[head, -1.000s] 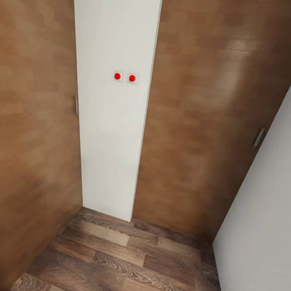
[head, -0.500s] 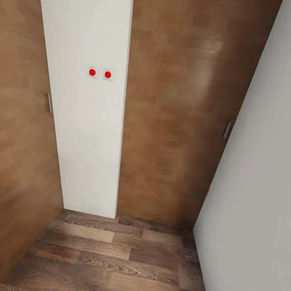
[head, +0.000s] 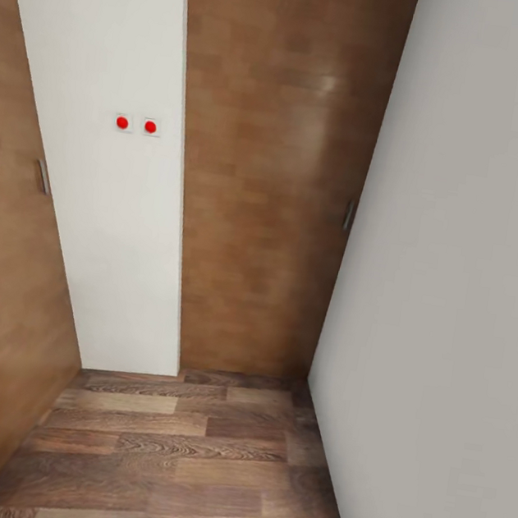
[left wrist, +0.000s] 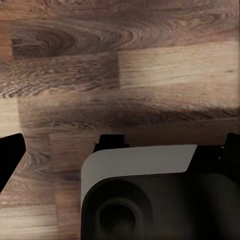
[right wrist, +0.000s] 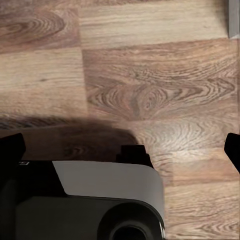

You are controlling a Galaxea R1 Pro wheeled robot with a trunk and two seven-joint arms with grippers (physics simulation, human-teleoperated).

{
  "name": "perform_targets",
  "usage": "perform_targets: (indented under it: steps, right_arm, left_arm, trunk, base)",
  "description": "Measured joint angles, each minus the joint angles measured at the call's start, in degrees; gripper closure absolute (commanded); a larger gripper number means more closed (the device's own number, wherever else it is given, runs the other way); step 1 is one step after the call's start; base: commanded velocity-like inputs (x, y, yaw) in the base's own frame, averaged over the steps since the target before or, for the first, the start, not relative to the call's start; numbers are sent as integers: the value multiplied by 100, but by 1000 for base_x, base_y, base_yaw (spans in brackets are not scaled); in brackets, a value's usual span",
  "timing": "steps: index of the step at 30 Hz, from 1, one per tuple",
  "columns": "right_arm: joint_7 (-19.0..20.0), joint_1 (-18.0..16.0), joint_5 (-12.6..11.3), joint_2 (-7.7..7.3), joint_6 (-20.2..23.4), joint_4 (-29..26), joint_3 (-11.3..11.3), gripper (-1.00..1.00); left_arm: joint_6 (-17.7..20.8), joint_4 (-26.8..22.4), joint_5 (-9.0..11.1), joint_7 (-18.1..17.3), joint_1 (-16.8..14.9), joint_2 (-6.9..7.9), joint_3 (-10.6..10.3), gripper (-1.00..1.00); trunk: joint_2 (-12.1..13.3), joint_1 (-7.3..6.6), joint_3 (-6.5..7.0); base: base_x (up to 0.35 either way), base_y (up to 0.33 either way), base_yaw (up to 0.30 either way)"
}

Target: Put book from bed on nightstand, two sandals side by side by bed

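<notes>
Both grippers spread apart over grainy wood-plank floor [head: 179, 463]; smooth brown door [head: 272, 170] ahead.

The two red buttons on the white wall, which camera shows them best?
The head view. The two red buttons sit side by side on the white wall panel between the two brown doors, clearly lit and unobstructed. Both wrist views point down at the wood-plank floor, so they tell nothing about the buttons.
</notes>
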Motion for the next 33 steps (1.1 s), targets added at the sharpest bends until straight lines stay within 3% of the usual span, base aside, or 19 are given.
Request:
perform_targets:
  steps: [17,33]
  right_arm:
    - [0,0,2,0,0,-1,0,-100]
    - [0,0,2,0,0,-1,0,-100]
  left_arm:
    - [-1,-1,-2,0,0,0,-5,-100]
    - [0,-1,-2,-30,0,1,1,-100]
  trunk:
    - [-1,-2,0]
    - [-1,-3,0]
  base:
    - [-61,11,-285]
    - [-109,186,-284]
